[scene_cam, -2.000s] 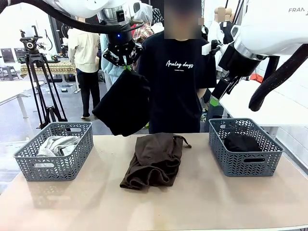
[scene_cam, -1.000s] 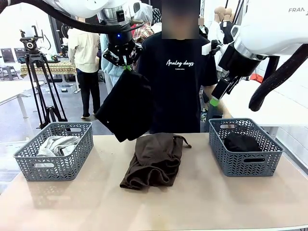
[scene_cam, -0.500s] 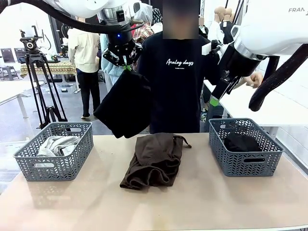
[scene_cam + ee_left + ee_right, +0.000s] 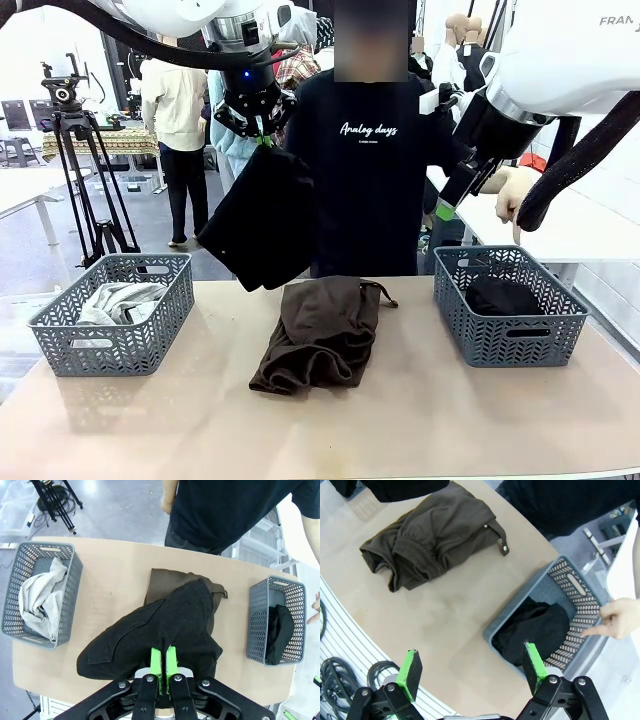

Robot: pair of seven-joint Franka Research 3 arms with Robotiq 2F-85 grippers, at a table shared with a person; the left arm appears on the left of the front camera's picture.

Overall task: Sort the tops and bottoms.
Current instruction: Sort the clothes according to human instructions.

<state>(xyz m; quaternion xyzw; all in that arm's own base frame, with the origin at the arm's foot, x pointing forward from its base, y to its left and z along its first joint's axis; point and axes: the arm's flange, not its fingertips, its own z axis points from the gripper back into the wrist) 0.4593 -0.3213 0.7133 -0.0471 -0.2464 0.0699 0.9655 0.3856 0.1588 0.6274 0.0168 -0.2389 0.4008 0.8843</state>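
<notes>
High over the table's back left, my left gripper is shut on a plain black garment that hangs free above the tabletop. In the left wrist view its green fingers pinch that black cloth together. A dark brown garment with a gathered waist lies folded at the table's middle, also seen as the brown garment. A pale grey-blue garment fills the left basket. Another black garment lies in the right basket. My right gripper hovers open and bare, high near that right basket.
A person in a black lettered T-shirt stands at the far edge. The person's hand reaches down over the right basket, a finger pointing at its rim. The front half of the table is bare. A tripod stands behind the left side.
The person's hand has come out and lowered toward the right basket. The black garment sways slightly under my left gripper. Both arms hold their places.
</notes>
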